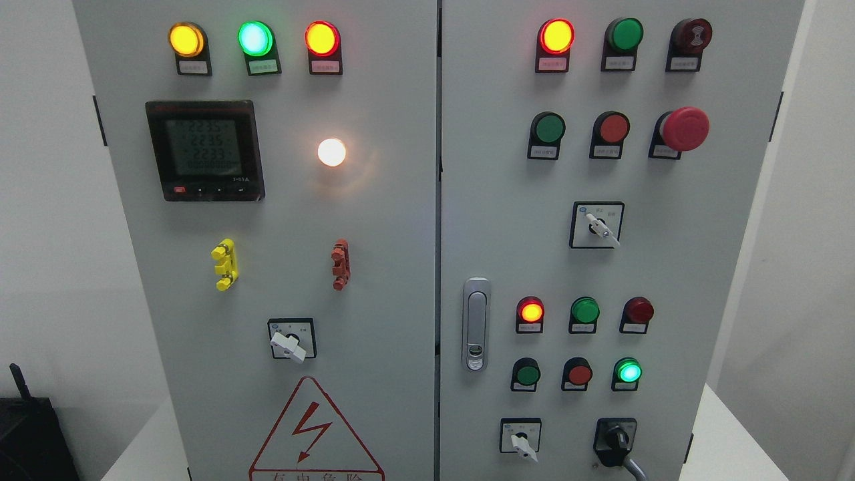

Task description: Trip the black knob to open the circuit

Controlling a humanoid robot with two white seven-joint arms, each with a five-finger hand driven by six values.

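The black knob sits at the lower right of the grey electrical cabinet, on its right door. Its handle points roughly downward, and the grey tip of one of my hands reaches up to it from the bottom edge. No more of my hands shows anywhere in the head view. To the left of the black knob is a white rotary switch on a black-framed plate.
Lit indicator lamps, push buttons and a red mushroom stop button cover the right door. A silver door latch stands near the seam. The left door carries a meter, another white switch and a warning triangle. A black object sits lower left.
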